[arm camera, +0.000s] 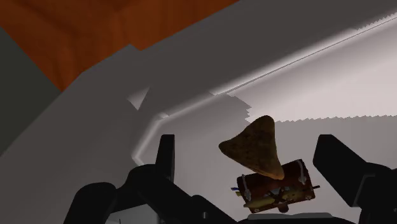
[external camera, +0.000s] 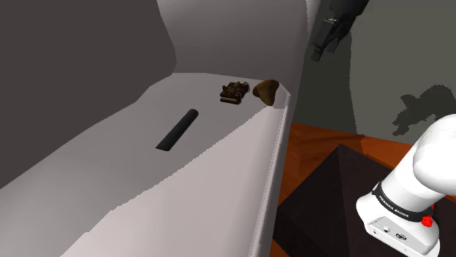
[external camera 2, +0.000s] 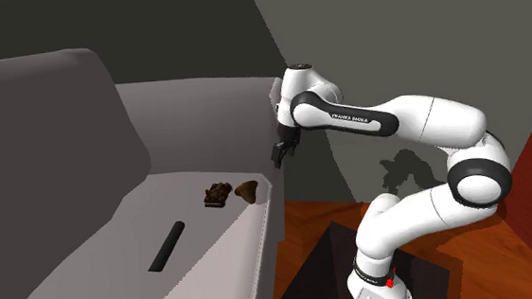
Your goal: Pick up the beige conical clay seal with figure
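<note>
Your hand [external camera: 318, 50] hangs open, empty; a brown box [external camera: 234, 93] crowds the cone seal [external camera: 266, 91] from the left, both lower left of the hand.

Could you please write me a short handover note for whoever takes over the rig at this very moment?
Gripper: open, holding nothing, up in the air above the seat's far corner.
Seal: a brown cone lying on the grey sofa seat, beside a dark brown box-like object. A black bar lies further along the seat.
Done: the wrist view frames the seal between the fingers; nothing grasped yet.
Left: descend, close on the seal, lift.
</note>
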### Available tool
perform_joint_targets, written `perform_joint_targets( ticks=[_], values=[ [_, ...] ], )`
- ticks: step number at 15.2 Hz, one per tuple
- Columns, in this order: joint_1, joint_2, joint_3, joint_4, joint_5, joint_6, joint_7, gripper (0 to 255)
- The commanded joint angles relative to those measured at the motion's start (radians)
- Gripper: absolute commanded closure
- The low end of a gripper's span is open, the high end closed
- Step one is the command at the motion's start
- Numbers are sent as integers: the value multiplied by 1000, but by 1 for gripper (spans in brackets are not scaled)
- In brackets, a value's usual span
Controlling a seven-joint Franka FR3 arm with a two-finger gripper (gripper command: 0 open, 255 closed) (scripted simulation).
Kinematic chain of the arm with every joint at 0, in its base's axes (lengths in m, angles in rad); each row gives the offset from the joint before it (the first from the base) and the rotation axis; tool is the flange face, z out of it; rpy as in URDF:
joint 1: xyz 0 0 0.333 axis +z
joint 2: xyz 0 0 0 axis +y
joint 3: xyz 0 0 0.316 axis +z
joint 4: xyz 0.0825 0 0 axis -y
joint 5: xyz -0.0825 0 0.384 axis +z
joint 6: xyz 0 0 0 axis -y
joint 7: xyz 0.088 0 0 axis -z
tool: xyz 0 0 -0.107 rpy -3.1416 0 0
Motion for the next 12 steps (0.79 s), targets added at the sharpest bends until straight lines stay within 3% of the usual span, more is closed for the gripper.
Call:
perform_joint_targets(
  ticks=[1, 12],
  values=[
    [0, 0, 0, 0, 0, 0, 0, 0],
    [127, 456, 34, 234, -92, 104, -367, 0]
  ],
)
